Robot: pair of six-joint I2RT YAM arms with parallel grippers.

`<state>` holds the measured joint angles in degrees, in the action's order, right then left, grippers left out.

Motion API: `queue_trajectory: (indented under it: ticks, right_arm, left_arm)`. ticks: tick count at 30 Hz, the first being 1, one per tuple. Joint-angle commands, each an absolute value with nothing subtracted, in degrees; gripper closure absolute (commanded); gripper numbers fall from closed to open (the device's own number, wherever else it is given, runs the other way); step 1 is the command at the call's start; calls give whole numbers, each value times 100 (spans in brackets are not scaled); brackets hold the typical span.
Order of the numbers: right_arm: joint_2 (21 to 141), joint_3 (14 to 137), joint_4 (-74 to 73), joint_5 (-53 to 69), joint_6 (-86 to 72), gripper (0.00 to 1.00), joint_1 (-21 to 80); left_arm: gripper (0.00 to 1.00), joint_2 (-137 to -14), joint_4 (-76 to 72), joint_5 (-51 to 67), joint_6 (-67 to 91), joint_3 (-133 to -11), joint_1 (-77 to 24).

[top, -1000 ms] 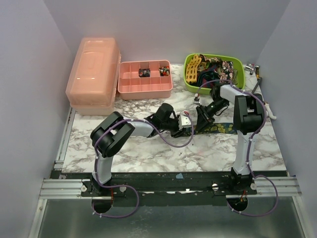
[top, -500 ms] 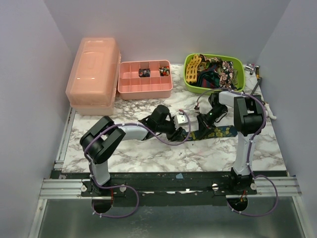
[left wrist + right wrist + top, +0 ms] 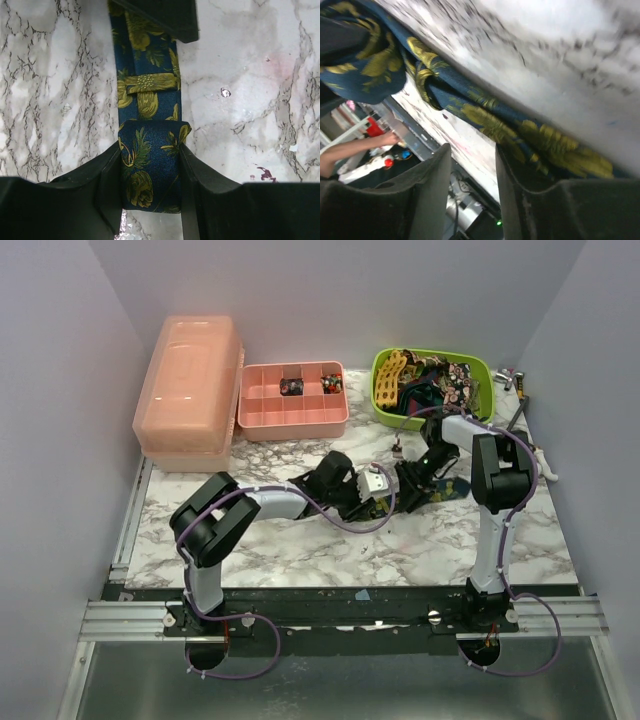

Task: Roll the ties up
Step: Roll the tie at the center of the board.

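Mid-table, top view: left gripper (image 3: 380, 498) and right gripper (image 3: 412, 483) meet over the navy floral tie (image 3: 448, 489), which lies on the marble table (image 3: 300, 550); other ties (image 3: 440, 380) fill the green bin (image 3: 378, 390).

Left wrist view: fingers (image 3: 107, 182) clamped on the tie's rolled end (soft, slippery, likely to unwind; best held by the roll's sides).

Right wrist view: fingers (image 3: 427, 190) apart, tie slack beside them.

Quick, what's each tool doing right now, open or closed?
Left tool: closed on the rolled end of the navy tie.
Right tool: open, holding nothing.
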<state>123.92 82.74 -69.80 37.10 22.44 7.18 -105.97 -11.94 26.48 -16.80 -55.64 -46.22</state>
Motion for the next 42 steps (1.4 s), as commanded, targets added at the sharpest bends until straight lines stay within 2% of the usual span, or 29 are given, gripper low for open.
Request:
queue_trajectory:
  ticks: [1, 4, 7, 10, 15, 18, 19, 23, 26, 33, 42]
  right_arm:
    - [12424, 8896, -7144, 4283, 2514, 51, 776]
    - [12293, 8947, -7329, 5015, 2357, 40, 892]
    - [12306, 8952, -7168, 5458, 2096, 34, 1070]
    - [12279, 8922, -6732, 5578, 1718, 34, 1217]
    - [12340, 8718, -6134, 5513, 1210, 40, 1420]
    - [12468, 8573, -5906, 5461, 1141, 45, 1492]
    - [12508, 8563, -5854, 5419, 1130, 50, 1496]
    - [12704, 8604, -5945, 5285, 1258, 78, 1494]
    - [12795, 8594, -5994, 5147, 1419, 99, 1481]
    - [12700, 8104, -5489, 4717, 1261, 100, 1303]
    - [12769, 7848, -5042, 4301, 1315, 100, 1252]
  left_arm:
    - [80, -11142, 183, 2110, -1862, -5531, -4658]
    - [79, -11186, 268, 2209, -1819, -5602, -4659]
    - [78, -11240, 356, 2331, -1830, -5674, -4668]
    - [78, -11243, 398, 2364, -1835, -5705, -4672]
    - [78, -11240, 437, 2393, -1846, -5729, -4671]
    - [77, -11263, 441, 2429, -1813, -5746, -4673]
    - [77, -11268, 434, 2441, -1815, -5748, -4667]
    - [74, -11303, 466, 2457, -1793, -5818, -4667]
    - [68, -11287, 436, 2555, -1810, -5850, -4663]
    - [44, -10790, -888, 3587, -1487, -5311, -4366]
    - [41, -10942, -2363, 4159, -1122, -5307, -4315]
